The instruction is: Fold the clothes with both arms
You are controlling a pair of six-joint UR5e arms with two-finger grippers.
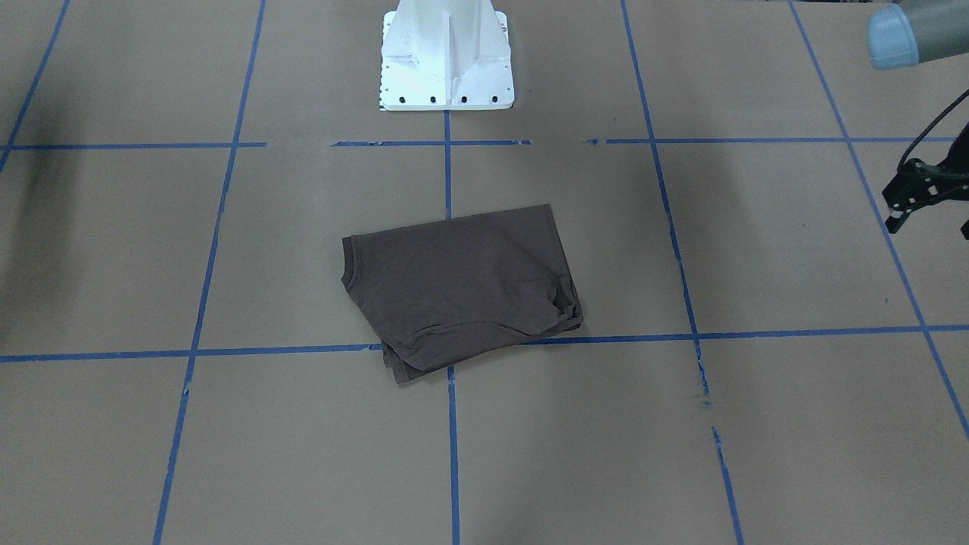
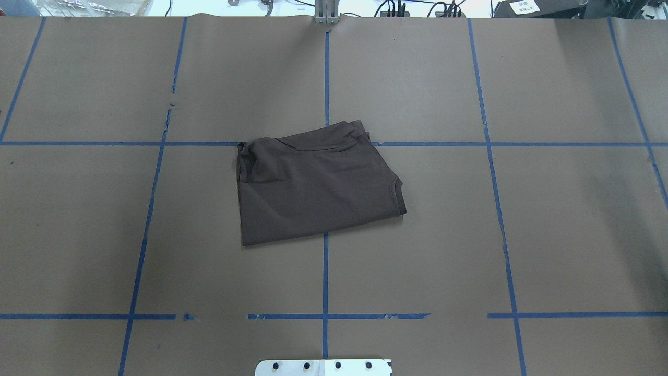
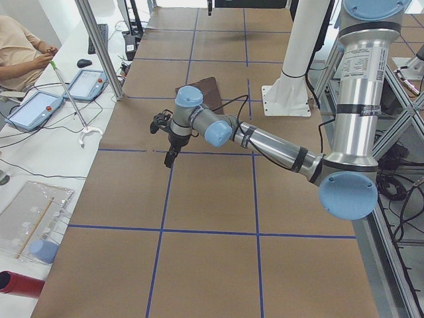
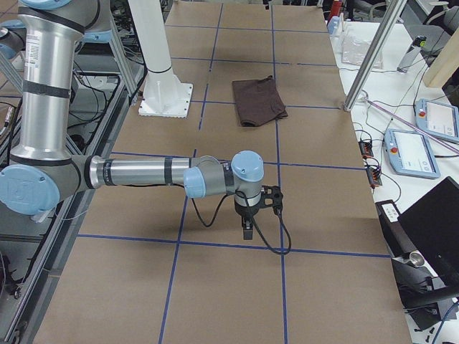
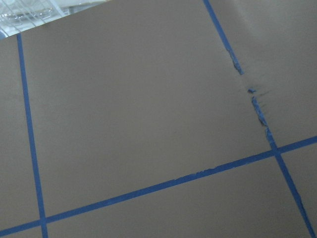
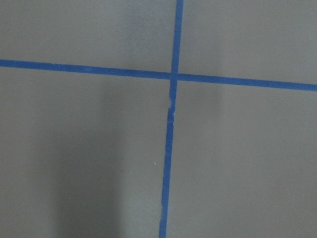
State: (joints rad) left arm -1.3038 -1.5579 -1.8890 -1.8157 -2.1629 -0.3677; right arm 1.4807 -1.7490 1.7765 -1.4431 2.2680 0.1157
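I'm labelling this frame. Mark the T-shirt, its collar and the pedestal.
T-shirt [image 2: 313, 188]: overhead view, middle of the folded cloth.
Collar [image 2: 401, 197]: overhead view, ribbed curved edge at the shirt's right end.
Pedestal [image 1: 447, 60]: front-facing view, centre rib of the white foot.

no legible txt anywhere. white label [image 2: 524, 6] on black box [image 2: 553, 7] at far table edge: too small to read. sticker [image 3: 348, 63] on left arm [image 3: 278, 147]: blurred, can't make out.

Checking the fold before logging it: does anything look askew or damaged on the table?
The folded T-shirt sits skewed to the blue tape lines, one corner bunched. A tear frays the tape on the robot's left.
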